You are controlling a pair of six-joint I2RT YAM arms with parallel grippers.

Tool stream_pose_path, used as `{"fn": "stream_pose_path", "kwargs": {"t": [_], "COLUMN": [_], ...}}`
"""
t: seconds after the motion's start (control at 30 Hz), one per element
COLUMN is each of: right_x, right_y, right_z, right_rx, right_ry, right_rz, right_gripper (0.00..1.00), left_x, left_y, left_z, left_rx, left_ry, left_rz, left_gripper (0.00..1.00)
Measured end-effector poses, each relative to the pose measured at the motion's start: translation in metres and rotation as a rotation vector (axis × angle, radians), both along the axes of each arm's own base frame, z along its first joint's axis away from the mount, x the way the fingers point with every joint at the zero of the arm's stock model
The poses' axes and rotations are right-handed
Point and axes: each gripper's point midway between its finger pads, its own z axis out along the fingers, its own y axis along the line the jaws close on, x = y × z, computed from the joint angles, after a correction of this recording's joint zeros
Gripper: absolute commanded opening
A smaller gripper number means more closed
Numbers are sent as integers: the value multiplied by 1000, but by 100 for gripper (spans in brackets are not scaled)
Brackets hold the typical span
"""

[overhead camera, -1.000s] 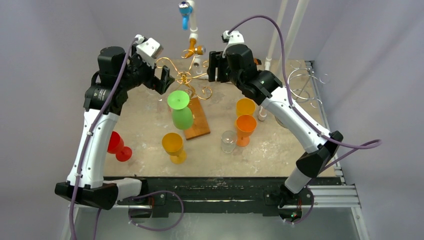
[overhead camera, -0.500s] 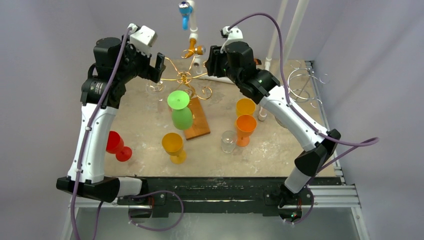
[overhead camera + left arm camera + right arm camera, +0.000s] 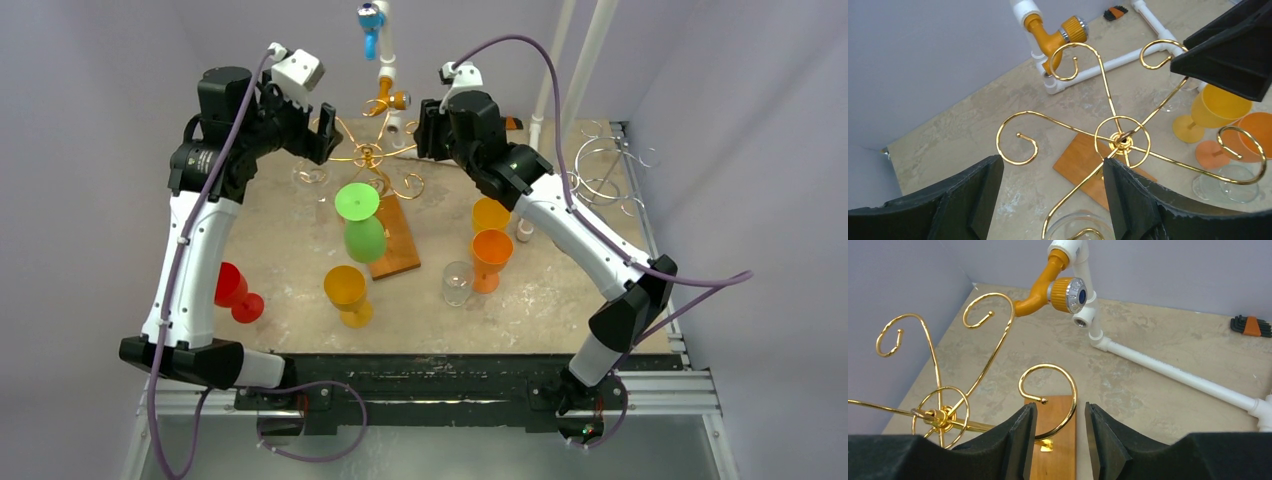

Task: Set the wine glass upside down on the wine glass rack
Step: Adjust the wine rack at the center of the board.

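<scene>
The gold wire rack (image 3: 370, 155) stands on a wooden base (image 3: 395, 250) at the table's middle. A clear wine glass (image 3: 310, 176) hangs upside down from its left hook. Its round foot (image 3: 1066, 227) shows at the bottom of the left wrist view, apart from the fingers. My left gripper (image 3: 322, 135) hovers above that hook, open and empty (image 3: 1050, 162). A green glass (image 3: 365, 238) hangs upside down from the front hook. My right gripper (image 3: 425, 125) is at the rack's right side, closing, with a gold curl (image 3: 1048, 370) showing between its fingers (image 3: 1058, 407).
On the table stand a red glass (image 3: 235, 293), a yellow glass (image 3: 347, 290), a clear glass (image 3: 458, 283), an orange glass (image 3: 490, 255) and another yellow one (image 3: 491, 213). A white pipe with an orange tap (image 3: 1065, 290) runs behind. A silver wire rack (image 3: 605, 165) sits at the right.
My left gripper has lifted up and back from the rack's left hook, uncovering the clear glass hanging there, and its jaws have narrowed a little. The right jaws have narrowed round the gold curl.
</scene>
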Motion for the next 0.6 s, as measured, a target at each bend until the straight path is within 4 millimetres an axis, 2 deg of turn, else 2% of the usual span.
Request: {"fn": "stream_pose_path", "kwargs": {"t": [0.07,0.2,0.27,0.43,0.6], "right_x": [0,1,1,4,5], "right_y": [0,0,0,-2,-3], "right_z": [1,1,2,4,3], "right_rx": [1,-3,0,9,25], "right_ry": [-3,-7,-12,-17,-23], "right_rz": [-1,1,-1,-13,-22], "right_gripper": [44,23,18,10,6], "left_x": [-4,-11,-16,-25,-19], "left_y": [-5,-19,-30,-60,-65], "left_z": [3,2,-1,-11,-21], "left_rx": [-20,-40,-39,-30,-17], "left_ry": [0,17,30,63,89], "left_rz": [-28,-82,-118,-198,-202], "left_gripper": [78,77,77,76,73]}}
